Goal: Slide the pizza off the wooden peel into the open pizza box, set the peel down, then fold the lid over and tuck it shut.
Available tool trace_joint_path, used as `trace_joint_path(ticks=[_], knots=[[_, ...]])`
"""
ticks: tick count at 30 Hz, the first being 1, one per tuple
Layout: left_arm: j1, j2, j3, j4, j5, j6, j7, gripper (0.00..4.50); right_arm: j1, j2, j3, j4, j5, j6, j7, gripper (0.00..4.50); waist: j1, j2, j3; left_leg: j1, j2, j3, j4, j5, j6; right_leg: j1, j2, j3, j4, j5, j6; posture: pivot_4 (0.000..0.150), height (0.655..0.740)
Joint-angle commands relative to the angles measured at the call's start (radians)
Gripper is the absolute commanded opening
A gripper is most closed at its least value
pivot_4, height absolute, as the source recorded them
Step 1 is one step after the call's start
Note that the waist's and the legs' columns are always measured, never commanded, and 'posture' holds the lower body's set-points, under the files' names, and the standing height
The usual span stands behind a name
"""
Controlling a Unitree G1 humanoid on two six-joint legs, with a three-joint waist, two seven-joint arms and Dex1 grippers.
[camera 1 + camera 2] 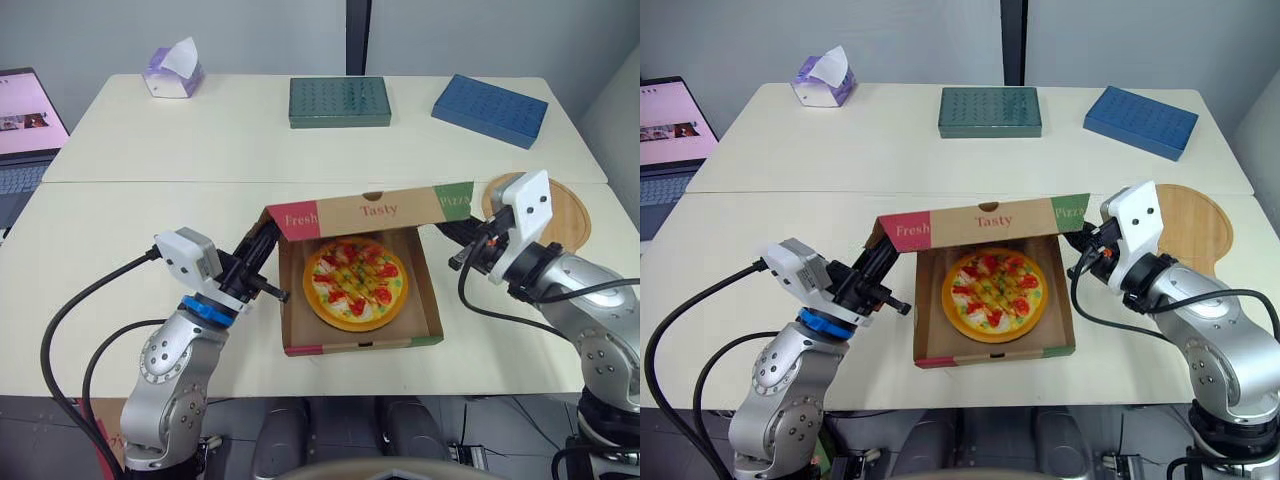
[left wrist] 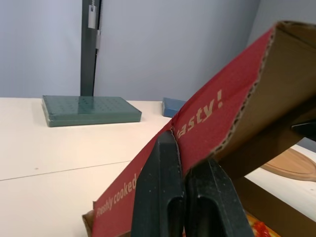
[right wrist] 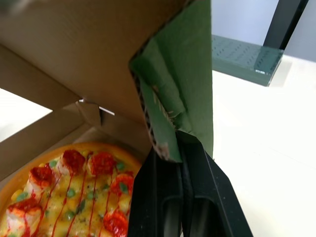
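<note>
pizza (image 1: 356,281): sits flat inside the box, pretty much centred, toppings up.
box (image 1: 360,345): on the near table, between the two arms, with its front wall toward the robot.
lid (image 1: 375,210): halfway over, hanging tilted above the back part of the box. The front strip reading "Fresh Tasty Pizza" faces the robot, and it isn't down or tucked in yet.
left gripper (image 1: 266,235): clamped on the lid at its left corner. In the left wrist view the red flap (image 2: 197,123) is pinched right between the two black fingers.
right gripper (image 1: 445,230): same deal at the right corner, fingers squeezed on the lower edge of the green flap (image 3: 182,84), with the pizza just below.
peel (image 1: 565,215): lying flat on the table to the right of the box, partly hidden behind the right arm, with nothing on it.
table (image 1: 100,250): pale top, with a second one pushed up behind it.
far table stuff: tissue box (image 1: 173,72) on the left, green block (image 1: 339,101) in the middle, blue block (image 1: 490,109) on the right.
laptop (image 1: 25,130): open at the far left edge, screen lit.
</note>
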Motion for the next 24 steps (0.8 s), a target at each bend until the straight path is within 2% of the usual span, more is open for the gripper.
trace_joint_path(ticks=[1, 10, 24], knots=[[-0.023, 0.006, -0.064, -0.007, -0.023, 0.012, -0.04, 0.0, -0.007, 0.007, 0.045, -0.064, 0.038, -0.037, 0.024, 0.04, 0.0, 0.0, 0.0, 0.0, 0.0, 0.0, 0.0, 0.0, 0.0, 0.0, 0.0, 0.0, 0.0, 0.0, 0.0, 0.15, 0.74], [-0.012, 0.007, -0.068, -0.02, -0.058, 0.036, -0.038, 0.0, -0.021, 0.017, 0.034, -0.05, 0.052, -0.039, 0.015, 0.04, 0.001, 0.0, 0.0, -0.001, 0.0, 0.0, 0.0, 0.0, 0.0, 0.0, 0.0, 0.0, -0.001, 0.0, 0.0, 0.15, 0.74], [0.09, 0.032, -0.071, 0.024, -0.049, 0.01, -0.076, 0.0, 0.11, 0.065, 0.063, -0.075, 0.028, -0.099, -0.016, 0.04, 0.0, 0.0, -0.002, 0.0, 0.0, 0.0, 0.0, 0.0, 0.0, 0.0, 0.0, 0.0, -0.001, -0.001, 0.0, 0.15, 0.74]])
